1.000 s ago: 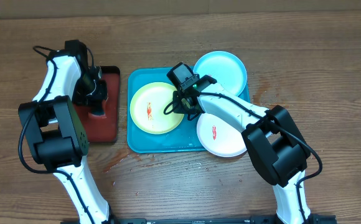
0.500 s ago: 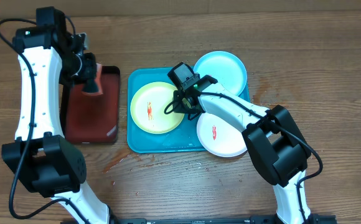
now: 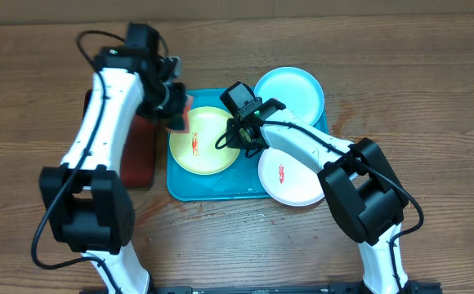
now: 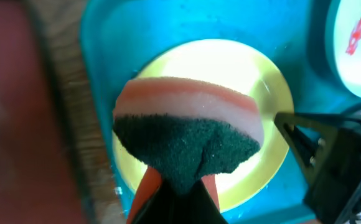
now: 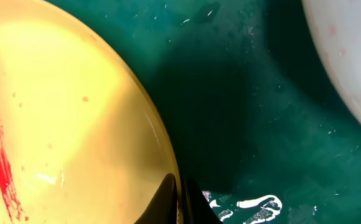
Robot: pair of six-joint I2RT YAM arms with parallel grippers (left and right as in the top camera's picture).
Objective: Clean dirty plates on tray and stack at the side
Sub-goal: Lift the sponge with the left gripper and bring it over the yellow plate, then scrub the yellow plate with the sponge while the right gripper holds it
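Three round shallow plates lie flat. The yellow-green plate [image 3: 206, 140], with a red smear, sits on the large turquoise rectangular plastic tray [image 3: 212, 189], whose long axis runs side to side. The left claw [image 3: 174, 108] squeezes a pink-and-green sponge [image 4: 190, 130] right above that plate's edge. The right claw [image 3: 239, 139] is pinched closed on the opposite rim, with the smeared white plate [image 3: 290, 175] and the pale blue plate [image 3: 290, 91] close behind it, either side of its arm.
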